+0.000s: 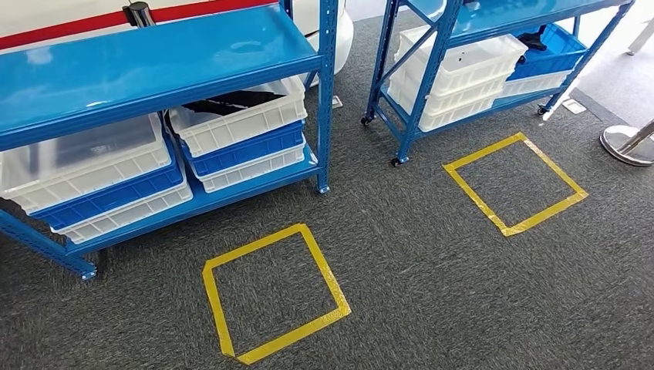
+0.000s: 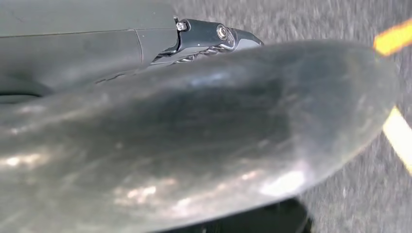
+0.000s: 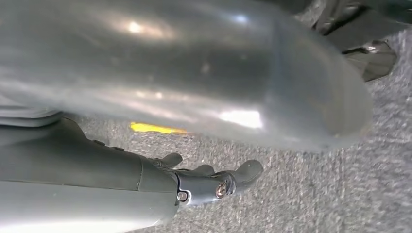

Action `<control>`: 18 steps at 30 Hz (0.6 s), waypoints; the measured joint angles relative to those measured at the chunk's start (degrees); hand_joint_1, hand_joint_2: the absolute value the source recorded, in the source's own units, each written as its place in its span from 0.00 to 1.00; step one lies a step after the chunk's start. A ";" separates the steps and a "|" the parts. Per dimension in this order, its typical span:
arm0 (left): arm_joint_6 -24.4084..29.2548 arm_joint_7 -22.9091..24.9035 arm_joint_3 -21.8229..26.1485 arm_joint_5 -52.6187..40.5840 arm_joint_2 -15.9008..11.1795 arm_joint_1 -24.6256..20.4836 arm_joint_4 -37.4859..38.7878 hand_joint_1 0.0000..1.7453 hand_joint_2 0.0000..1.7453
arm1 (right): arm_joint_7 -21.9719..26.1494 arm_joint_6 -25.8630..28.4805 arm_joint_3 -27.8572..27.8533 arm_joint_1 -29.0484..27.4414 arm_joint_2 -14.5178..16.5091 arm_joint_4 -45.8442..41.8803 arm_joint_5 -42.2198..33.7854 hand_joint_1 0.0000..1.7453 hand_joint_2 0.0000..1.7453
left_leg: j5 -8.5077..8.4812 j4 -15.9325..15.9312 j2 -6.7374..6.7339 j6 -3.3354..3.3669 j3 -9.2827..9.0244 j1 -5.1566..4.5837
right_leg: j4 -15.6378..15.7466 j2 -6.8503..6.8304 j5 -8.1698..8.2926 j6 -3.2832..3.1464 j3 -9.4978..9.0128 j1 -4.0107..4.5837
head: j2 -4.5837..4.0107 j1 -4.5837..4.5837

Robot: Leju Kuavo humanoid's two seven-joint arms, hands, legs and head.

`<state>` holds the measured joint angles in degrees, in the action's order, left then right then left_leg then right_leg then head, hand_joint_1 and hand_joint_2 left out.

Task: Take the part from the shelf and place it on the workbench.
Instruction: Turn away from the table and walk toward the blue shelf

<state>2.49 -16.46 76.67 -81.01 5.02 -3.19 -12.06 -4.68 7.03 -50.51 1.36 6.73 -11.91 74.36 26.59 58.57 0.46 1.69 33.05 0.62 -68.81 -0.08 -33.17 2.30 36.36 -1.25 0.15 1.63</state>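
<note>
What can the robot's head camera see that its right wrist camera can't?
Head view alone: two blue shelves, stacked white and blue bins with a dark part in one, and two whole yellow tape squares.

Right wrist view alone: the right hand hanging near the floor, holding nothing, with a big blurry thumb close to the lens.

Both: grey carpet and some yellow tape.

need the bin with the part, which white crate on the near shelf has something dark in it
The right-hand top white crate on the near blue shelf: a dark object lies in it. The left crate shows nothing comparable.
</note>
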 joint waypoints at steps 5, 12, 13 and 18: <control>0.03 0.29 0.01 -0.03 0.06 0.01 0.02 0.00 0.00 | -0.09 -0.02 0.00 -0.27 -0.07 0.00 0.26 0.00 0.00 | 0.64 0.01 0.48 0.37 -0.79 -0.59 | 1.85 0.00 3.18 0.89 1.10 0.39 | 0.00 -0.04; 0.07 0.33 0.00 -0.09 0.11 0.00 0.03 0.00 0.00 | -0.10 -0.07 0.00 -0.28 0.04 0.00 0.27 0.00 0.00 | 2.44 1.11 0.61 -1.41 -1.27 -0.98 | 11.04 0.03 7.15 -1.02 -3.66 0.35 | 0.00 0.08; 0.07 0.33 0.00 -0.10 0.07 0.01 0.03 0.00 0.00 | -0.11 -0.09 0.00 -0.29 0.07 0.00 0.27 0.00 0.00 | 3.58 2.99 0.53 -1.75 -0.52 -0.88 | 11.24 0.01 7.13 -1.34 -3.97 0.03 | 0.00 0.15; 0.07 0.45 0.00 -0.10 0.08 0.09 0.04 0.00 0.00 | -0.13 -0.16 0.00 -0.34 0.04 0.00 0.31 0.00 0.00 | 7.58 15.75 0.27 -3.20 7.02 0.22 | 11.30 0.01 6.26 -1.96 -5.11 -0.23 | 0.00 0.25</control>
<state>2.56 -16.01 76.67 -81.12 5.09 -3.10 -12.02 -4.81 6.87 -50.51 1.03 6.78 -11.91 74.67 34.17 74.32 0.73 -1.51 40.06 0.84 -57.51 -0.07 -26.91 0.33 31.25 -1.48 0.15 1.88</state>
